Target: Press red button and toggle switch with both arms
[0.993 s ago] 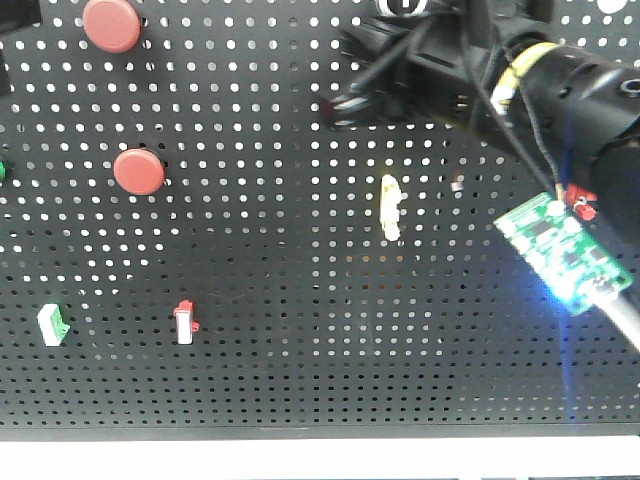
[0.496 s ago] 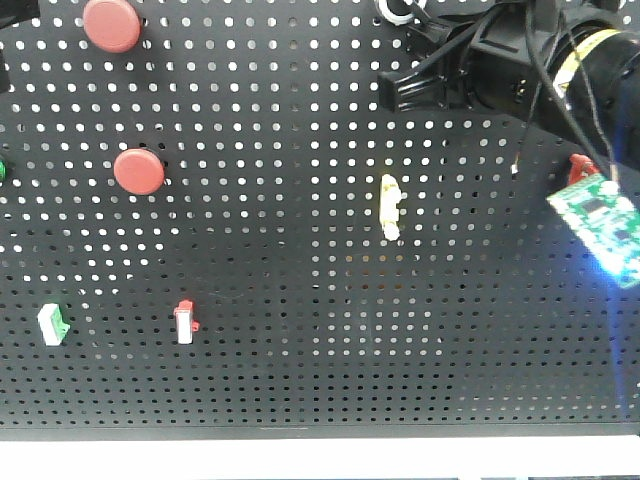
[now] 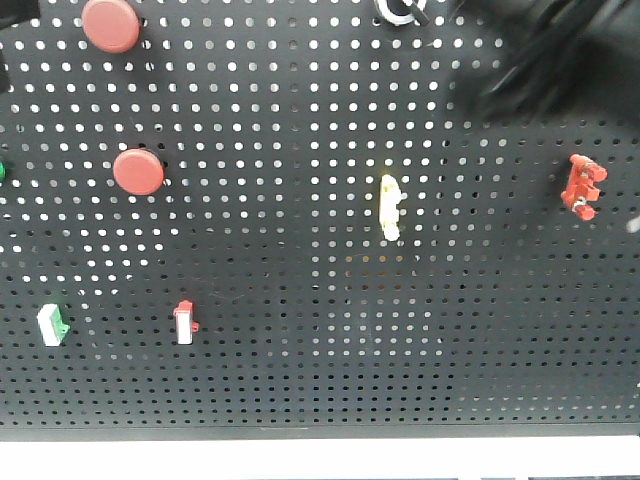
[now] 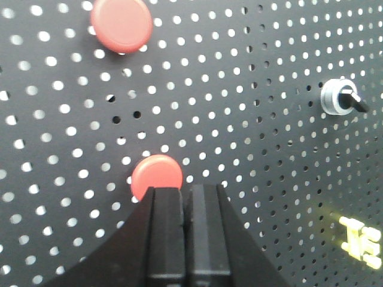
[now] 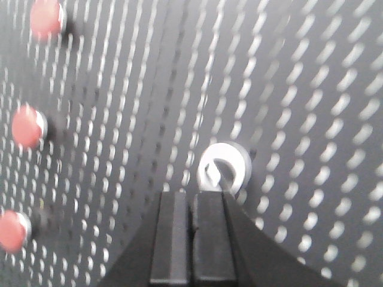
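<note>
The red button sits top-left on the black pegboard, flat on the board. Left wrist view has the red button at its top. At the top edge, centre-right, partly cropped: the toggle switch. Left wrist view gives the toggle switch clearer: silver ring, black stub pointing right & a bit down. Below the red button, well apart, is the smaller red disc.

L side: the left gripper has fingers pressed together, nothing betw. them. Tips line up w/ the lower rim of the smaller red disc, not the red button; contact can't be told.

R side: the right gripper is likewise closed flat, holding nothing, tips just under the ring of the toggle switch. View blurred, touch unclear. Front view: the right arm is a dark blur to the switch's right, not over it.

Mid-board stands the yellow lever, upright; far right, the red clip.
</note>
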Available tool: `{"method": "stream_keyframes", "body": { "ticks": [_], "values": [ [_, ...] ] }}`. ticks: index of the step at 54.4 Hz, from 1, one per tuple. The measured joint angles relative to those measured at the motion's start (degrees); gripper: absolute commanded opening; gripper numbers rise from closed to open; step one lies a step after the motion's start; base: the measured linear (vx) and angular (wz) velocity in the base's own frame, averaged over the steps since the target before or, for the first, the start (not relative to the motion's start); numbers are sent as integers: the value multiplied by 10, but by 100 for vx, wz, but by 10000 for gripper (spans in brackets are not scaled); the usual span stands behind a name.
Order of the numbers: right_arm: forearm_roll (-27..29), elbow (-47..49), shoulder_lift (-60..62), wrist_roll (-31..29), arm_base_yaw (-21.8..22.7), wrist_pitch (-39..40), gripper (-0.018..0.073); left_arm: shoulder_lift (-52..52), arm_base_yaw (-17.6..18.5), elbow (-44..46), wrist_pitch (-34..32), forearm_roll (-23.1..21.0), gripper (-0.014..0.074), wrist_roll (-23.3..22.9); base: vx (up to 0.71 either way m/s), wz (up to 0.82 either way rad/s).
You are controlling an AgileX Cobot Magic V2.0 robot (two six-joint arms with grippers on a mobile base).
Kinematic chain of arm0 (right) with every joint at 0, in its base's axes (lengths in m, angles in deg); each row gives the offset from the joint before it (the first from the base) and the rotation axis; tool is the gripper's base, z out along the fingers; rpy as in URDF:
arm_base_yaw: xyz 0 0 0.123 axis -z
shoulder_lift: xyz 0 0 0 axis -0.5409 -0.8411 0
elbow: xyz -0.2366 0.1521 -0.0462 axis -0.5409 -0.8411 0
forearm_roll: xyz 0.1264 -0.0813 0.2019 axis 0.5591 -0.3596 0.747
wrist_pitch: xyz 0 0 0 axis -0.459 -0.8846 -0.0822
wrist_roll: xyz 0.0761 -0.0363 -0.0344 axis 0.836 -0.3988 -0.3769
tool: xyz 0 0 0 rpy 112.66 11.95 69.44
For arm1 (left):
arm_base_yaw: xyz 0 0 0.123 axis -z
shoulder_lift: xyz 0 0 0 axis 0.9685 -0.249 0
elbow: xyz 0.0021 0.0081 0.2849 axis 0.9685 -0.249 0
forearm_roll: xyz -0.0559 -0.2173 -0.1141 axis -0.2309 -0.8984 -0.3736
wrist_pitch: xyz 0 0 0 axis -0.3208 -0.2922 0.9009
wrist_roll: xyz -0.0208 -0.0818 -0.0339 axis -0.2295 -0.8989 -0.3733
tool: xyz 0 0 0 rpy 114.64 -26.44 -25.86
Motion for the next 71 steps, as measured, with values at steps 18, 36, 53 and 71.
{"method": "stream_keyframes", "body": {
  "ticks": [18,36,53,71],
  "values": [
    [-1,-2,-1,0,0,-1,0,0,0,0,1,0,2,0,0,0],
    [-2,-2,-1,0,0,0,0,60,-79,-133,-78,8,2,16,0,0],
    [-2,-2,-1,0,0,0,0,332,-237,-544,-113,0,2,-2,0,0],
    [-2,-2,-2,0,0,0,0,595,-251,-825,-140,43,2,-98,0,0]
  ]
}}
